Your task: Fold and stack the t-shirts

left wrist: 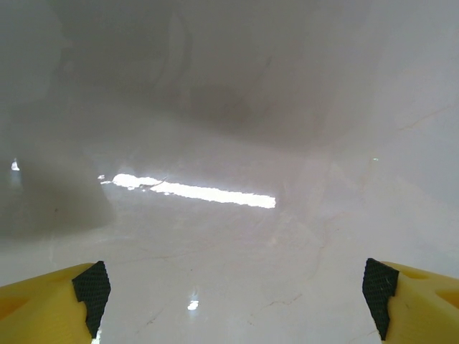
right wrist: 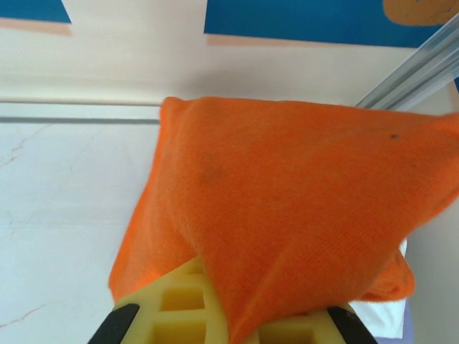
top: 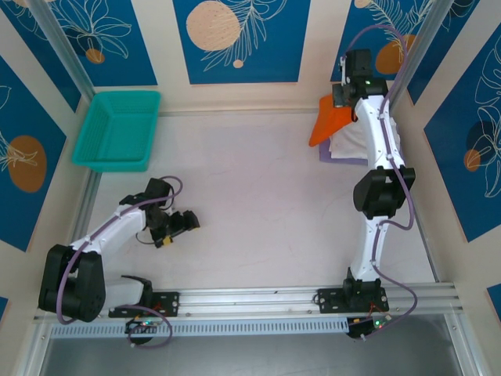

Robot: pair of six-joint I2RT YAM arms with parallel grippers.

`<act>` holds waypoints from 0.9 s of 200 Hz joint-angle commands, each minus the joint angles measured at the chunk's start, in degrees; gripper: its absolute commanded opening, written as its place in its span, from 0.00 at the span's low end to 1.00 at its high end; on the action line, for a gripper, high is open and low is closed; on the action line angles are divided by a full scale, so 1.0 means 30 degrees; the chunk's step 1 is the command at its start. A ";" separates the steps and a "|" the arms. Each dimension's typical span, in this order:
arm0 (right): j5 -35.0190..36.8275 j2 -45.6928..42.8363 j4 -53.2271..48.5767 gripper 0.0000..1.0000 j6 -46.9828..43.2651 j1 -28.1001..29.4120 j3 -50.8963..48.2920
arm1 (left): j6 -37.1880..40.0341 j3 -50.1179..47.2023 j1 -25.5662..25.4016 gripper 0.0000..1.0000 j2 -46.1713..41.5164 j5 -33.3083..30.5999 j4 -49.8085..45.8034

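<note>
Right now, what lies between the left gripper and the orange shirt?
Only bare table. The top view shows an unbroken stretch of it from the left gripper across to the orange shirt at the far right.

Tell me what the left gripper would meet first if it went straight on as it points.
Most likely the bare table top. The left gripper, jaws wide open, points down at it with nothing in between; how far off is unclear.
</note>
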 commanded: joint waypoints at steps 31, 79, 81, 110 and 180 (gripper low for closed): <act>-0.2331 0.0090 0.1871 0.00 -0.0698 -0.1075 0.1479 | -0.0772 -0.0123 -0.0080 0.93 -0.0588 -0.0127 -0.1117; -0.4878 0.0007 0.1549 0.00 -0.0783 -0.2308 -0.0539 | -0.0882 -0.0117 -0.0093 0.93 -0.0779 -0.0336 -0.1401; -0.5010 0.0006 0.1540 0.00 -0.0761 -0.2375 -0.0600 | -0.0893 -0.0117 -0.0083 0.94 -0.0789 -0.0336 -0.1412; -0.6010 -0.0213 0.1634 0.00 -0.0982 -0.2796 -0.1224 | -0.0824 0.0059 -0.0080 0.94 -0.0647 -0.0395 -0.1504; -0.7067 0.0504 0.1936 0.00 -0.0716 -0.4786 -0.2173 | -0.0432 0.0345 -0.0138 0.94 -0.0055 -0.0278 -0.1805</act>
